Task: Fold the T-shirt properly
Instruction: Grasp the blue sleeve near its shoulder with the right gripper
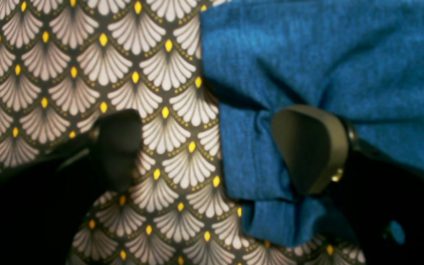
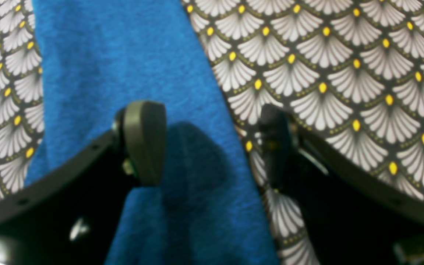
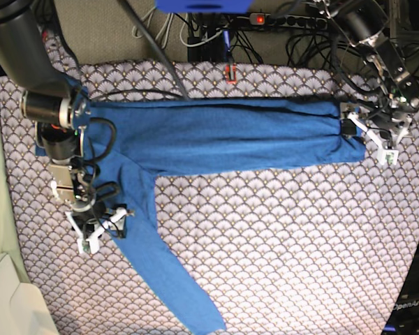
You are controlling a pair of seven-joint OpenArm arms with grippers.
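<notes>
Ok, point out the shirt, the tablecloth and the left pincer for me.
shirt (image 3: 223,136): base view, middle of the folded body.
tablecloth (image 3: 286,237): base view, bare patterned stretch below the shirt.
left pincer (image 1: 212,147): left wrist view, midway between its open fingertips, at the shirt's edge.

Table covered by a scallop-patterned cloth (image 3: 279,237), grey-white fans with yellow dots. Tangled black cables (image 3: 293,35) and a power strip (image 3: 279,19) with red light lie behind the far edge.
</notes>
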